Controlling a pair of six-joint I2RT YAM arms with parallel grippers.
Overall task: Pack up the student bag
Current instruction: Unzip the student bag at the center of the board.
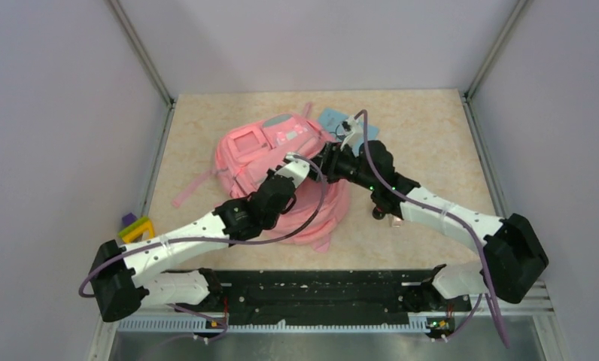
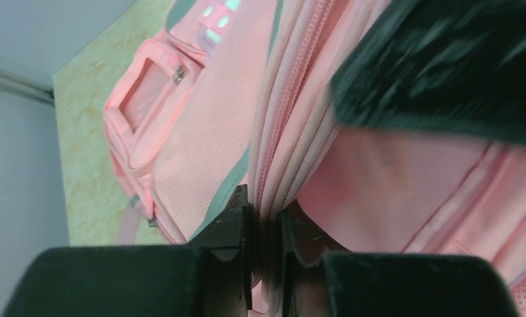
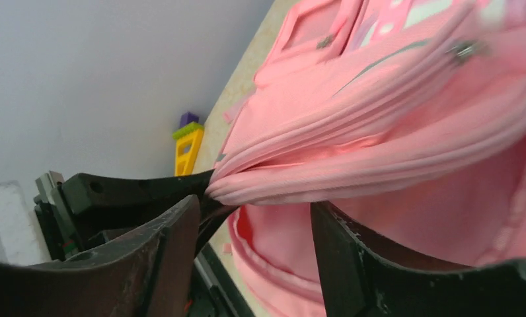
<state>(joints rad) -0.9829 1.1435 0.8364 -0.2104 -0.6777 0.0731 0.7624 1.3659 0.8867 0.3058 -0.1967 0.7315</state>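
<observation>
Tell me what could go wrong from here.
The left gripper pinches only a thin fold of the bag; it may slip out. The right gripper stands open, so that one grip alone holds the edge. Both grippers crowd one spot and might collide.

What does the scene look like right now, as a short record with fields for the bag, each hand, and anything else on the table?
bag: student bag, pink, lying on the table
left hand: shut on a fold of the bag's zipper edge
right hand: open, close to that same fold, gripping nothing
other things: yellow and purple toy block at the table's left edge; light blue card behind the bag
</observation>
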